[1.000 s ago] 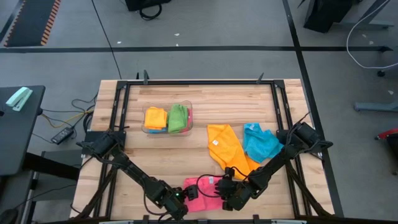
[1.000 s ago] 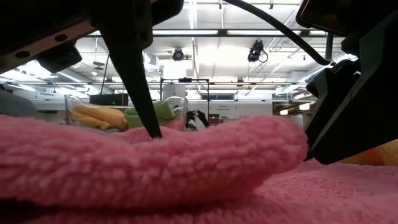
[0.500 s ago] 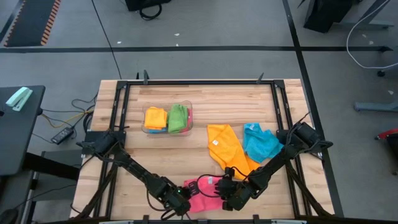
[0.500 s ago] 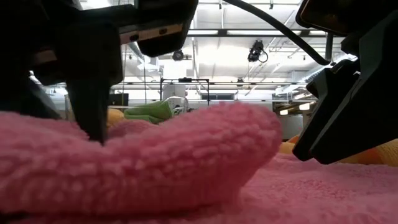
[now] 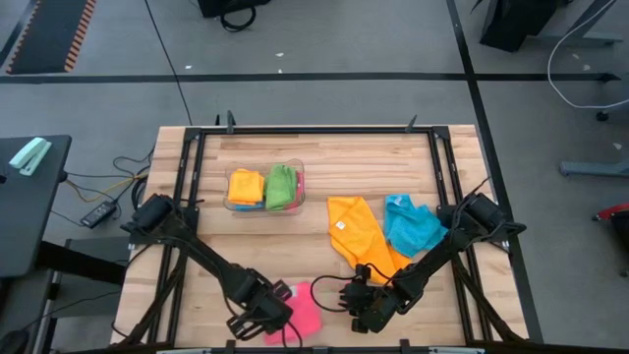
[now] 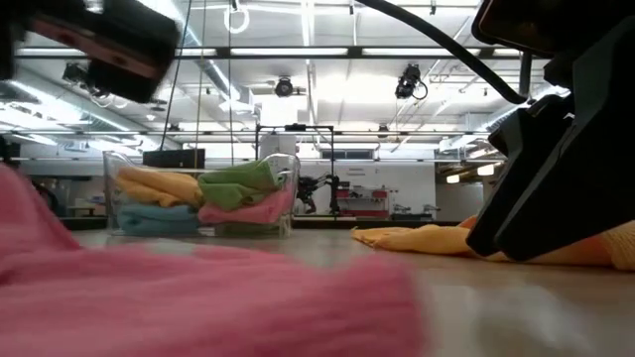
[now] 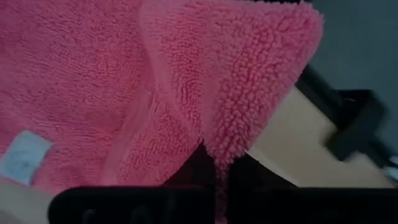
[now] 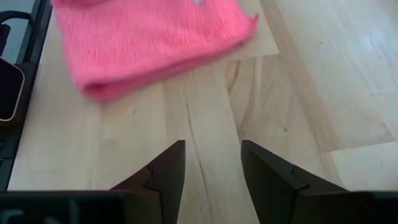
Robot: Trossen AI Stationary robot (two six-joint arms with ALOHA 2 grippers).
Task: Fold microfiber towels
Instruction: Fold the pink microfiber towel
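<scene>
Tabletop (image 5: 324,167); left fingers (image 5: 280,313) clamp pink towel (image 5: 303,315).

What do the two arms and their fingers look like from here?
Both arms are dark, slim and jointed. The left arm and right arm each rise from a bulky black base joint near the table's side rails. The right gripper's fingers are dark, flat-faced, angular wedges.

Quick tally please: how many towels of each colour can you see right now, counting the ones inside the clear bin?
Pink towels: 2, one at the front edge, one in the bin
Orange towels: 2
Blue towels: 2
Green towels: 2
Total: 8
</scene>
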